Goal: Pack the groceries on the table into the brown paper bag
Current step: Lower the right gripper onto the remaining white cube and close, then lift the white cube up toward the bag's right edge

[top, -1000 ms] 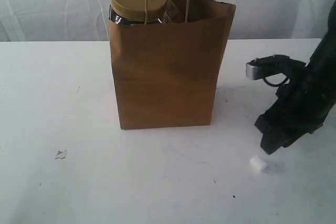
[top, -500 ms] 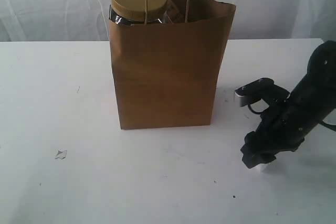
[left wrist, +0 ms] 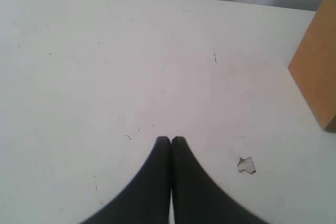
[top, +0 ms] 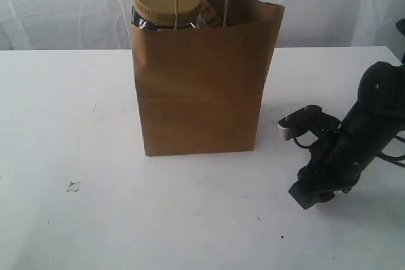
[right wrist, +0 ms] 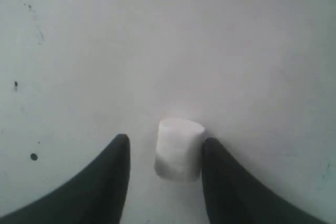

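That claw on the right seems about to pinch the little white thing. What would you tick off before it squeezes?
1. Marshmallow lies between the right gripper's fingers: ok.
2. Marshmallow centred in the gap: not ok, it sits much closer to one finger than the other.
3. Right gripper open and down at the table: ok.
4. Brown paper bag upright, mouth open: ok.
5. Room left in the bag beside the nut jar poking out of the top: cannot tell.
6. Left gripper shut, over bare table beside the bag: ok.
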`<action>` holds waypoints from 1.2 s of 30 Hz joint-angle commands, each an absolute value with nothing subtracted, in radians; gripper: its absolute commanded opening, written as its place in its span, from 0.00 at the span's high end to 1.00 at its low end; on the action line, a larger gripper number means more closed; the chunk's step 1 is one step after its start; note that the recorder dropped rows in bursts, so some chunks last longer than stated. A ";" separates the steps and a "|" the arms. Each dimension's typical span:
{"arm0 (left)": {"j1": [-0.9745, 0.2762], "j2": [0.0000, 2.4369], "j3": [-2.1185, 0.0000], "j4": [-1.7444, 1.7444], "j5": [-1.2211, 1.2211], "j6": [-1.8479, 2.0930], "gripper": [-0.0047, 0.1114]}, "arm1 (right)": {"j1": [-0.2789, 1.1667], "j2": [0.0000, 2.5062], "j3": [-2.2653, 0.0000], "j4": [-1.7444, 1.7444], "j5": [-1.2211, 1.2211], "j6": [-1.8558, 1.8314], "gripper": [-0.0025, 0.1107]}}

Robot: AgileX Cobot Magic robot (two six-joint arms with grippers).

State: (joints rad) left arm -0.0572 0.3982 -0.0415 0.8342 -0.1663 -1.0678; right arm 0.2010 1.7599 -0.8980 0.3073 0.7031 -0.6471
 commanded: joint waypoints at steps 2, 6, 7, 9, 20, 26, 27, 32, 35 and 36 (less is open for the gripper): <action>-0.063 0.391 -0.038 0.846 -0.164 -1.074 0.96 | 0.203 1.761 -0.895 0.258 0.712 -0.648 0.63; -0.063 0.391 -0.038 0.846 -0.164 -1.074 0.96 | 0.203 1.761 -0.895 0.258 0.712 -0.646 0.71; -0.063 0.391 -0.038 0.846 -0.164 -1.074 0.96 | 0.203 1.761 -0.895 0.258 0.714 -0.646 0.75; -0.063 0.391 -0.038 0.846 -0.164 -1.074 0.96 | 0.203 1.761 -0.897 0.258 0.719 -0.646 0.81; -0.063 0.391 -0.038 0.846 -0.164 -1.074 0.96 | 0.203 1.755 -0.909 0.258 0.750 -0.620 0.98; -0.063 0.391 -0.038 0.846 -0.164 -1.074 0.96 | 0.203 1.709 -0.966 0.241 0.855 -0.596 0.98; -0.063 0.391 -0.038 0.846 -0.164 -1.074 0.96 | 0.203 1.699 -0.971 0.229 0.869 -0.581 0.98; -0.063 0.391 -0.038 0.846 -0.164 -1.074 0.96 | 0.203 1.635 -1.000 0.115 1.032 -0.459 0.98; -0.063 0.391 -0.038 0.846 -0.164 -1.074 0.96 | 0.203 1.578 -1.020 0.028 1.165 -0.412 0.98; -0.063 0.391 -0.038 0.846 -0.164 -1.074 0.96 | 0.199 1.555 -1.026 0.000 1.193 -0.400 0.98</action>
State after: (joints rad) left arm -0.0572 0.3982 -0.0415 0.8342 -0.1663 -1.0678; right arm 0.2010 1.6173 -1.0034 0.0833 1.0833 -0.4462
